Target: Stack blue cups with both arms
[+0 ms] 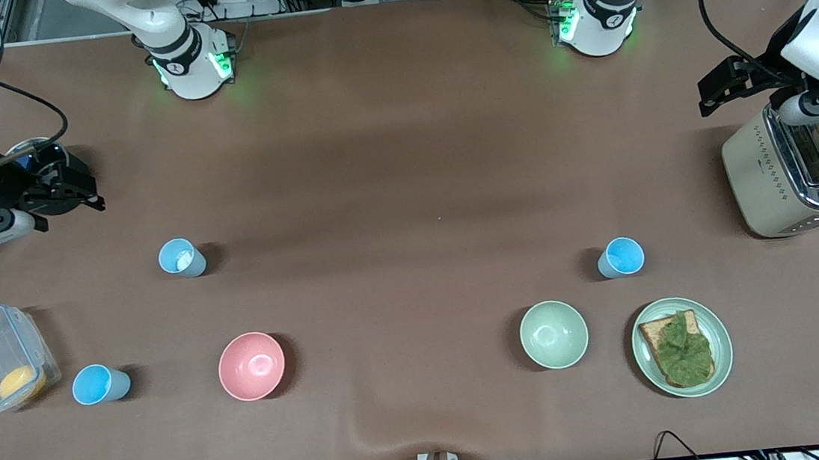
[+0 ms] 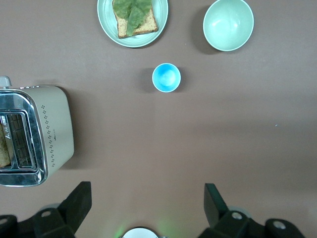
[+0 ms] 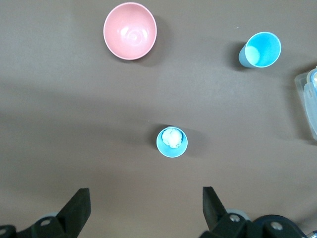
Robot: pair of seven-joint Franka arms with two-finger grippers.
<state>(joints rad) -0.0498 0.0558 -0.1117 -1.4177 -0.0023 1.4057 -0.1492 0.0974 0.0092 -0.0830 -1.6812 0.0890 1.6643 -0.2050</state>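
Three blue cups stood upright and well apart on the brown table (image 1: 402,148). The cup with a white patch inside (image 1: 181,257) sat toward the right arm's end. A second blue cup (image 1: 100,384) was nearer the front camera, beside a clear plastic container (image 1: 2,367) and a pink bowl (image 1: 251,365). The third blue cup (image 1: 620,257) stood toward the left arm's end, near a pale green bowl (image 1: 553,334) and a plate of toast (image 1: 681,346). The right gripper (image 3: 143,208) hung over the table above the patched cup, fingers spread, empty. The left gripper (image 2: 147,204) hung by the toaster (image 1: 794,170), fingers spread, empty.
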